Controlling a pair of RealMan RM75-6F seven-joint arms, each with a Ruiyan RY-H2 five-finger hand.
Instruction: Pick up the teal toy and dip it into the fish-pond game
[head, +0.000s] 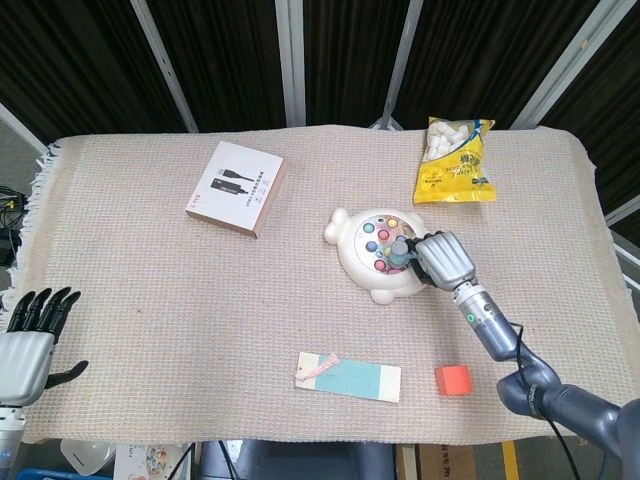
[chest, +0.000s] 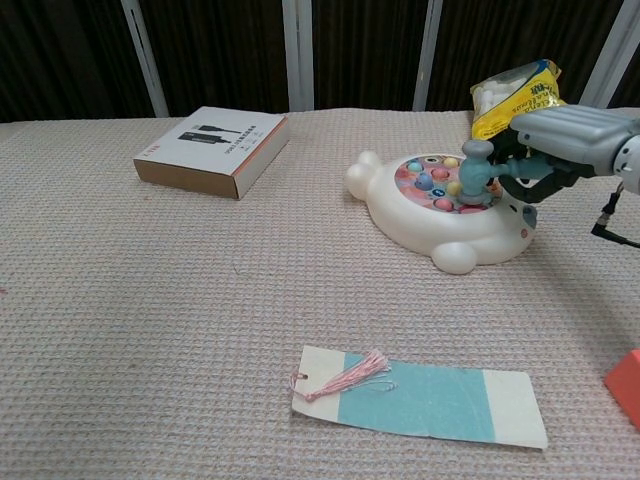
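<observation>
The fish-pond game (head: 374, 252) (chest: 440, 205) is a white, animal-shaped tray with coloured fish in its round top, right of the mat's centre. My right hand (head: 443, 259) (chest: 562, 140) grips the teal toy (head: 400, 250) (chest: 477, 171), a small teal rod with a hammer-like head. The toy's lower end sits down among the fish at the pond's right side. My left hand (head: 30, 340) hangs open over the mat's near-left corner, holding nothing; the chest view does not show it.
A white-and-brown box (head: 236, 187) (chest: 213, 150) lies at the back left. A yellow snack bag (head: 456, 160) (chest: 513, 92) lies behind the game. A paper bookmark with a pink tassel (head: 348, 375) (chest: 424, 395) and a red cube (head: 453, 379) (chest: 626, 384) lie near the front edge.
</observation>
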